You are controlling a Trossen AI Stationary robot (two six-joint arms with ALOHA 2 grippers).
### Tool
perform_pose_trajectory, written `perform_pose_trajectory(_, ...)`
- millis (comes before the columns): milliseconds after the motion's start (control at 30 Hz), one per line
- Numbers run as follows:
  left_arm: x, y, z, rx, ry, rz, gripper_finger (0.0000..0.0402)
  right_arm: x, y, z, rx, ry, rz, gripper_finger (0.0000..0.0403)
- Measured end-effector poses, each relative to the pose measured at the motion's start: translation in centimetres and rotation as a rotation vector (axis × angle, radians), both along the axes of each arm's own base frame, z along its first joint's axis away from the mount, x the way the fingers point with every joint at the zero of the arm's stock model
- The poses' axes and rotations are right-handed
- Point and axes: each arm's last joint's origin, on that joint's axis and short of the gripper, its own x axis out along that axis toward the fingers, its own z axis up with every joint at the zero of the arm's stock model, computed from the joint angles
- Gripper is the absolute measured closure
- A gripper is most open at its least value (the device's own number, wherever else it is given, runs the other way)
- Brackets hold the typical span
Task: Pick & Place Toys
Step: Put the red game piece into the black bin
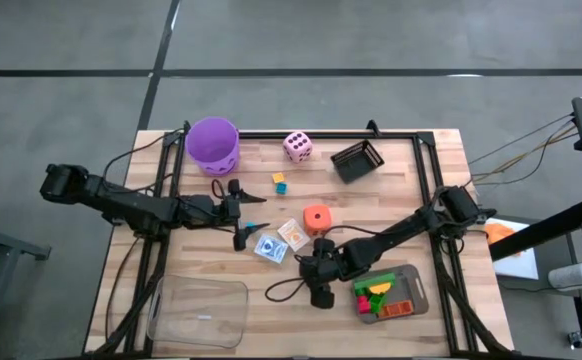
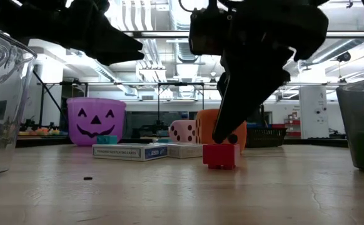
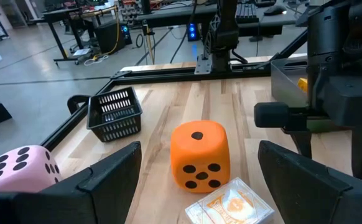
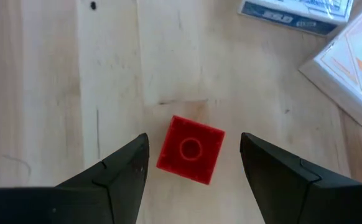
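The right gripper (image 4: 193,171) hangs spread above the small red plastic brick (image 4: 190,149) (not touching): pick-up beginning. Next: descend, pinch. Left gripper (image 3: 196,180) waits spread.

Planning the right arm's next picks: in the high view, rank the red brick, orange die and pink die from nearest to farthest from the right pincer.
1. Red brick, between the right pincer's open fingers.
2. Orange die, just beyond, mid-table.
3. Pink die, near the far edge.
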Motion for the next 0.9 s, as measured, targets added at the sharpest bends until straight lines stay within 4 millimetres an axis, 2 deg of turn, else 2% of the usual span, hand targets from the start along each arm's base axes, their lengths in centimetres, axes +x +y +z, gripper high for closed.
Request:
perform_pose_trajectory(333,0.0,0.0,0.0,0.002,0.0,0.008,0.0078,0.9,0.4,-2.8,-0.005,0.068,0.007,0.0153)
perform_pose_trajectory(733,0.0,0.1,0.0,-0.002,-0.001,0.016,0.0078,1.0,0.2,-2.5,-0.027,0.064,-0.001,0.0154)
perform_pose_trajectory(800,0.0,0.1,0.0,-0.004,-0.002,0.017,0.0078,1.0,0.2,-2.5,-0.03,0.065,-0.001,0.0163)
perform_pose_trajectory(900,0.0,0.1,0.0,-0.006,-0.002,0.017,0.0078,1.0,0.2,-2.5,-0.035,0.067,-0.002,0.0202)
